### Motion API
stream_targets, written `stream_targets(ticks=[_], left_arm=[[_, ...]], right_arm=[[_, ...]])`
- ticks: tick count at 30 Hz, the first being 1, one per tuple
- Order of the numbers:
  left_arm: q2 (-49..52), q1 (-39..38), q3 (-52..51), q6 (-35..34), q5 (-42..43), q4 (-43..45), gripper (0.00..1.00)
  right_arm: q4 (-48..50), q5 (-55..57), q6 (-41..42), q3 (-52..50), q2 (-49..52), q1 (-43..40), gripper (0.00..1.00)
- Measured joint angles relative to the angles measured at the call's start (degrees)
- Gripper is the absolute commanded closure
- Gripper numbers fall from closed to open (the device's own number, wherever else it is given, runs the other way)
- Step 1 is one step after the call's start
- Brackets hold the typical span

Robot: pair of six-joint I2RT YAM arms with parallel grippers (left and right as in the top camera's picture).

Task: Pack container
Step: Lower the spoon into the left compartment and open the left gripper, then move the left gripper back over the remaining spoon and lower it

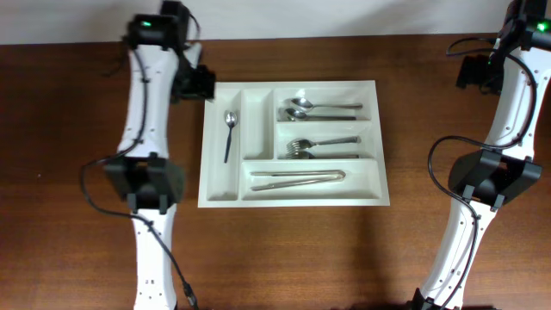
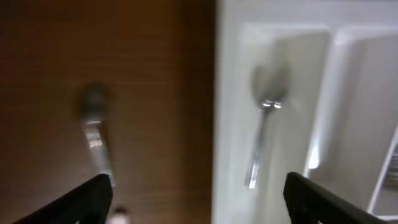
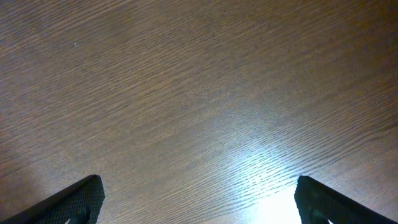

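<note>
Container [image 1: 257, 120]: is lying mid-table [image 1: 344, 258], with a spoon [image 1: 229, 131] resting in its leftmost narrow compartment.
Left gripper [image 2: 199, 199]: is hovering over the container's left rim, fingers spread, gripping nothing.
Right gripper [image 3: 199, 202]: is hanging over the table, fingers spread wide.

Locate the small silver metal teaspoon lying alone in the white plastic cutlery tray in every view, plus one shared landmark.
Overhead: small silver metal teaspoon, left of centre, in the leftmost narrow compartment of the white plastic cutlery tray, bowl towards the top.
Left wrist: teaspoon, blurred, right of centre, bowl uppermost.
Right wrist: not in it; only brown wooden table.
Shared landmark: the tray's outer wall just left of the teaspoon.
</note>
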Motion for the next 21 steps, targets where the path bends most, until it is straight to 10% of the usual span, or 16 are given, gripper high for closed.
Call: stream_targets(ticks=[21], left_arm=[[-2.80,9.77,-18.82,1.14,-2.67,-0.13,0.01]], right_arm=[[0.00,0.00,0.00,0.00,0.00,0.00,0.01]])
